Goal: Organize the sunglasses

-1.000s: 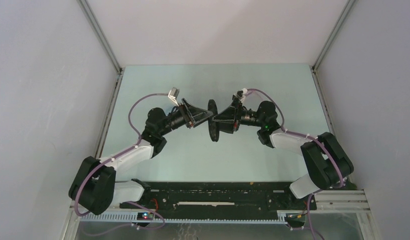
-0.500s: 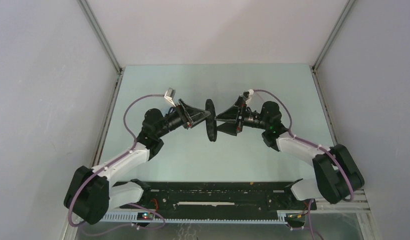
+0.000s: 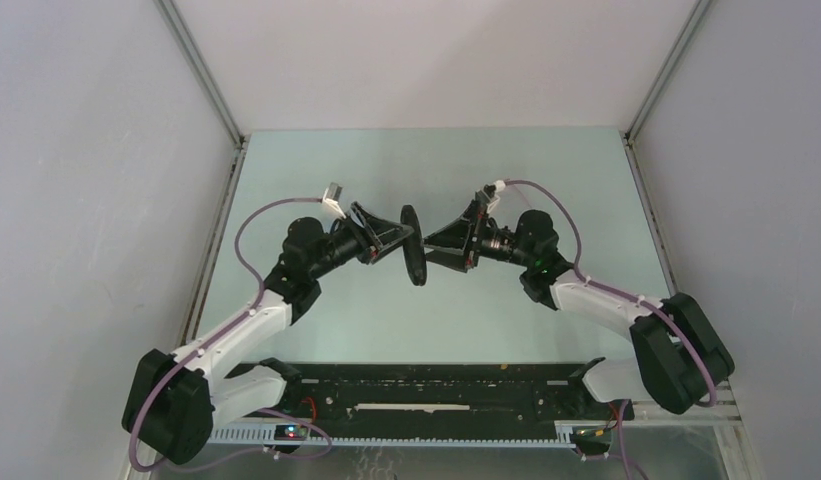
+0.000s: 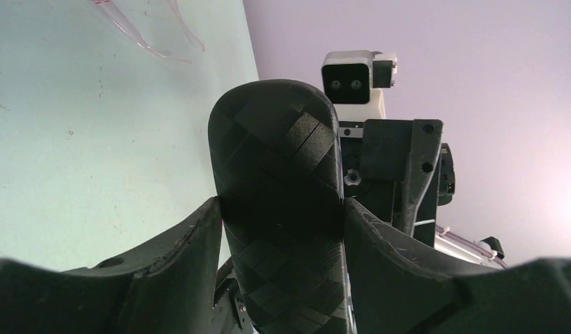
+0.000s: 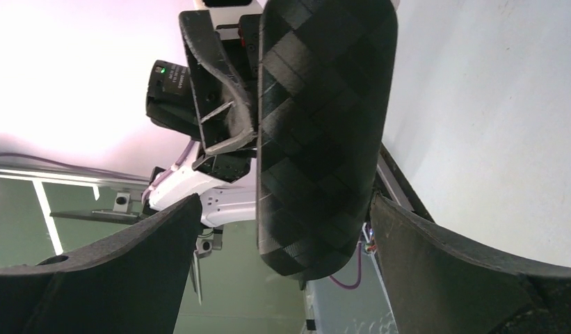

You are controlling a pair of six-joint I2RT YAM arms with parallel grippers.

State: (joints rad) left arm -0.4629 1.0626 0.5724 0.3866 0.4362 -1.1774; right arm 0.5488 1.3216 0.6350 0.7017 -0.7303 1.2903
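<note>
We hold the black case point(image 4: 275, 139) tight in our left gripper point(image 4: 281, 205); our right gripper point(image 5: 286, 198) stands wide around it. The sunglasses point(image 4: 136, 38) lie on the table point(image 4: 94, 153).

Over the middle of the table point(image 3: 546, 160), the case point(image 3: 413, 259) stands on edge between the two arms — the left gripper point(image 3: 402, 242) reaching in from the left, the right gripper point(image 3: 432, 246) from the right. The left gripper's fingers point(image 4: 178, 243) press against both sides of the case. The right gripper's fingers point(image 5: 150, 243) stand to either side of it, with a gap on at least one side. The sunglasses point(image 4: 147, 38) lie on the table beyond the case in the left wrist view — well apart from it.
</note>
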